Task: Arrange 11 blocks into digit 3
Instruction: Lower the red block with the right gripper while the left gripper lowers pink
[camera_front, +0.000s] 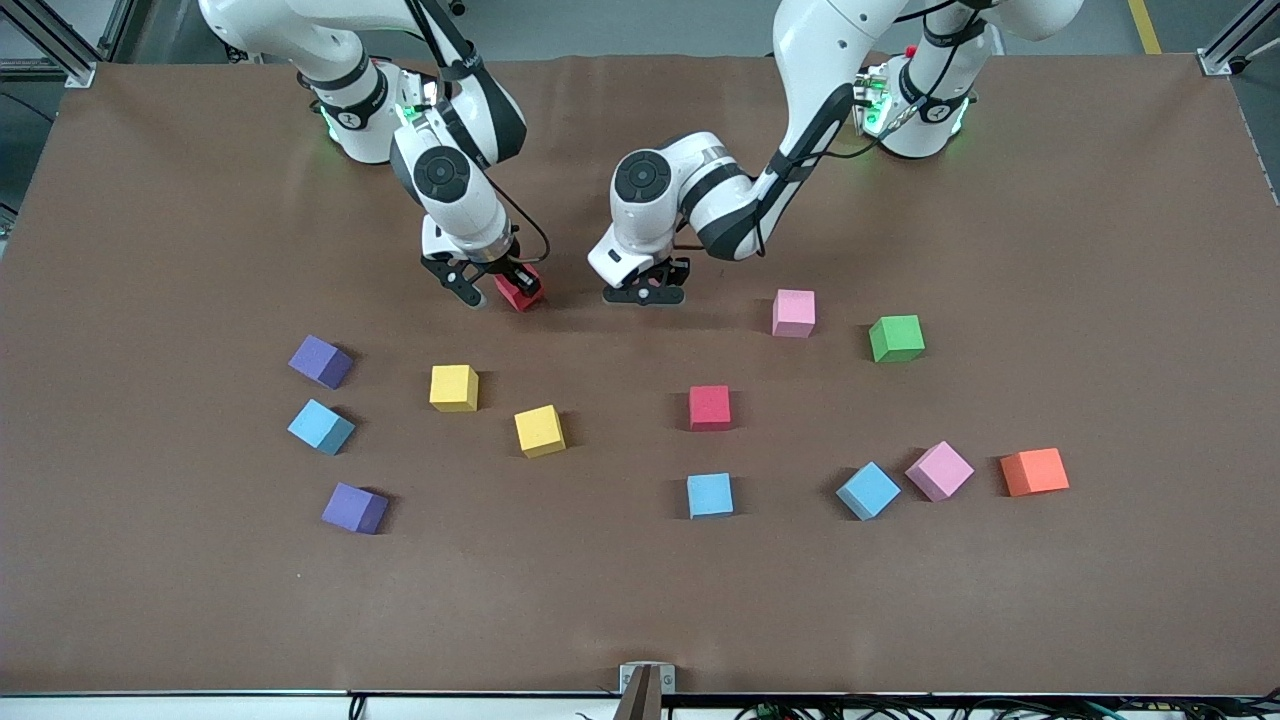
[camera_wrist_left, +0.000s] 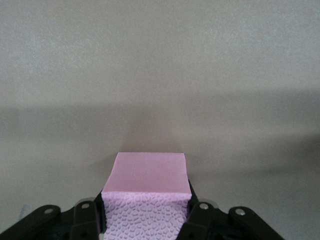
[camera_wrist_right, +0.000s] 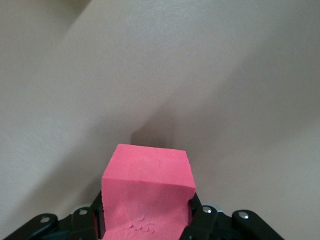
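My right gripper (camera_front: 500, 288) is shut on a red block (camera_front: 522, 293) low over bare table; the right wrist view shows the red block (camera_wrist_right: 147, 185) between the fingers. My left gripper (camera_front: 645, 293) is beside it, shut on a pink block (camera_wrist_left: 150, 175) that the hand hides in the front view. The other blocks lie apart on the table: two purple (camera_front: 321, 361) (camera_front: 355, 508), three light blue (camera_front: 321, 427) (camera_front: 710, 495) (camera_front: 867, 490), two yellow (camera_front: 454, 388) (camera_front: 540, 431), a red (camera_front: 709, 407) and two pink (camera_front: 793, 312) (camera_front: 939, 471). The digit 3 is not in view.
A green cube (camera_front: 896, 338) sits beside the pink one toward the left arm's end. An orange cube (camera_front: 1035, 472) lies next to the nearer pink block. Brown table (camera_front: 640, 600) stretches bare between the cubes and the front camera.
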